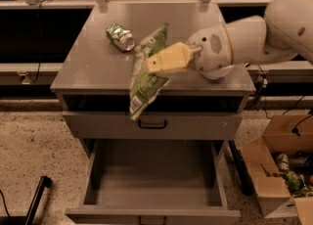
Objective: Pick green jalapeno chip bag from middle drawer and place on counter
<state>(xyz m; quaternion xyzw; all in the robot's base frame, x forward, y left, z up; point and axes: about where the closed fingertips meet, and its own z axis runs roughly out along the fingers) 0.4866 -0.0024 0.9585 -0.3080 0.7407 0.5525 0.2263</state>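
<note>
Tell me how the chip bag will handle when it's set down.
Likely floppy: the bag hangs bent from the gripper over the counter, lower end drooping past the front edge. Probably light, since one pinch carries it. The crinkled foil may slump flat when released.

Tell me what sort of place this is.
Likely a robot test lab, not a home kitchen: standalone grey drawer cabinet on speckled floor, loose cables, a filled cardboard box. The hand, over the counter, holds the chip bag.

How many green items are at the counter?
2: drink can lies on the counter back left; chip bag hangs from the gripper over its front edge. Arm may hide more.
</note>
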